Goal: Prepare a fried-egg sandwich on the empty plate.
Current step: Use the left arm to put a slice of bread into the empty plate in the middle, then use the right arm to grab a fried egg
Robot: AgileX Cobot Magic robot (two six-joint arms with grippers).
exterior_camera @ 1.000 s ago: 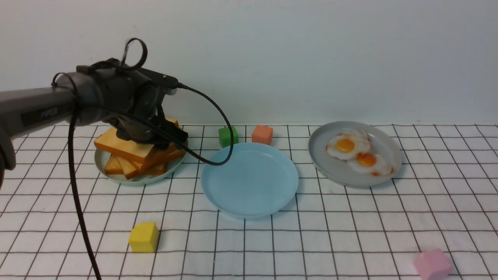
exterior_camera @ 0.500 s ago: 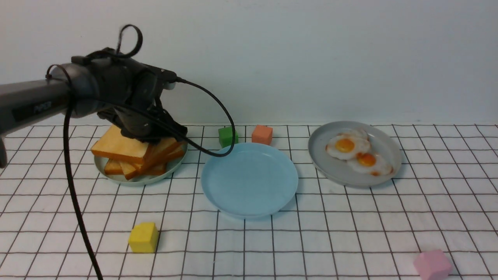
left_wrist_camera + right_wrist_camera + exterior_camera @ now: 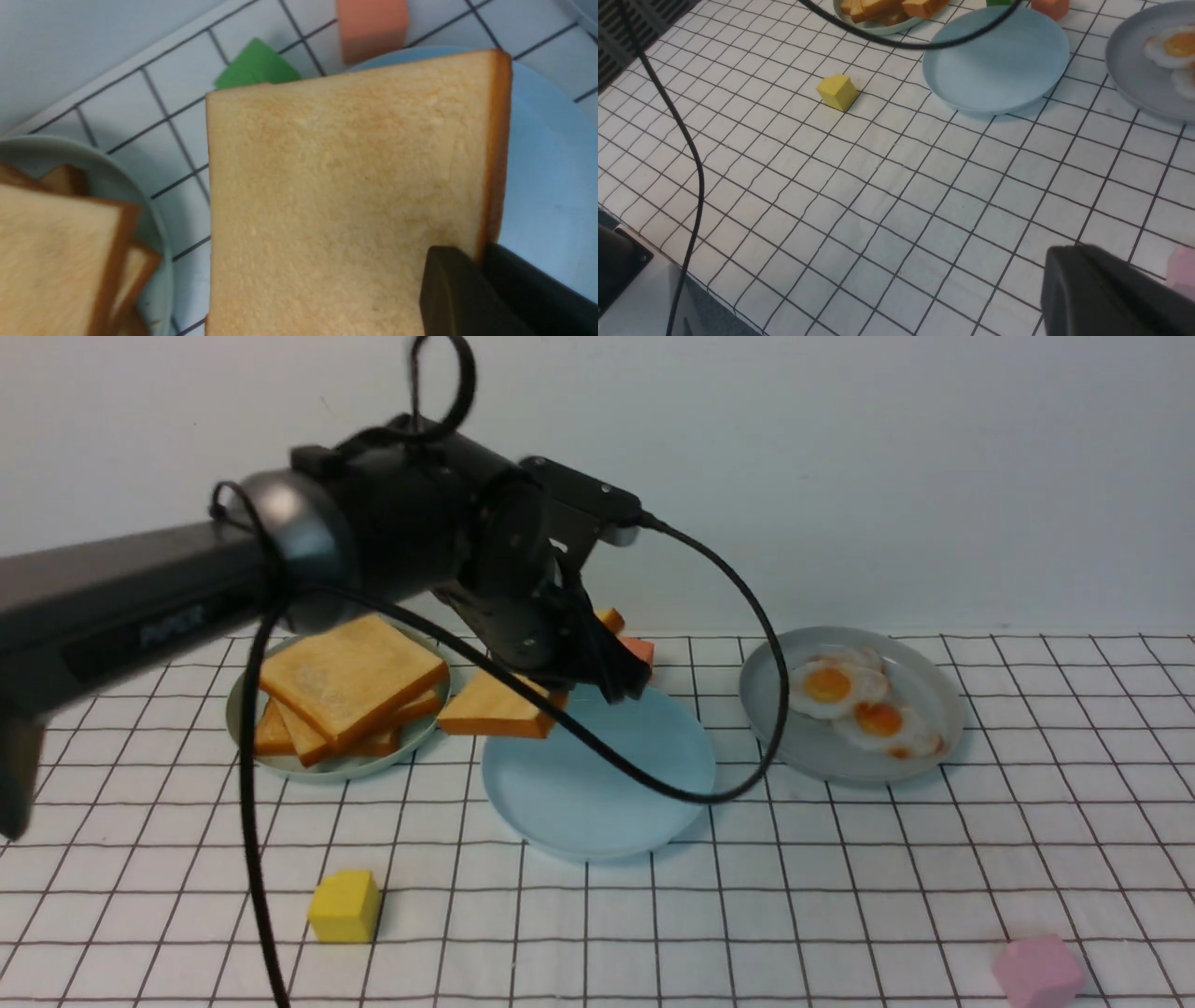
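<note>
My left gripper (image 3: 616,686) is shut on the crust edge of a golden toast slice (image 3: 495,709), and it holds that slice level in the air over the near-left rim of the light blue plate (image 3: 597,793). In the left wrist view the toast slice (image 3: 345,186) fills the frame, with both black fingers (image 3: 448,289) clamped on its edge above the plate (image 3: 546,186). Two fried eggs (image 3: 836,686) lie on the grey plate (image 3: 924,709) to the right. My right gripper (image 3: 1073,254) is shut and empty, high over the cloth near the front right.
More toast slices (image 3: 350,677) are stacked on the pale green plate (image 3: 327,767) at the left. A yellow cube (image 3: 345,905), a pink cube (image 3: 1036,971), a green cube (image 3: 254,65) and a salmon cube (image 3: 371,25) sit on the checked cloth. The left arm's cable (image 3: 738,784) loops over the blue plate.
The left gripper closed on the top toast slice, lifted it off the stack and carried it right to the blue plate. The right gripper has not visibly moved.
</note>
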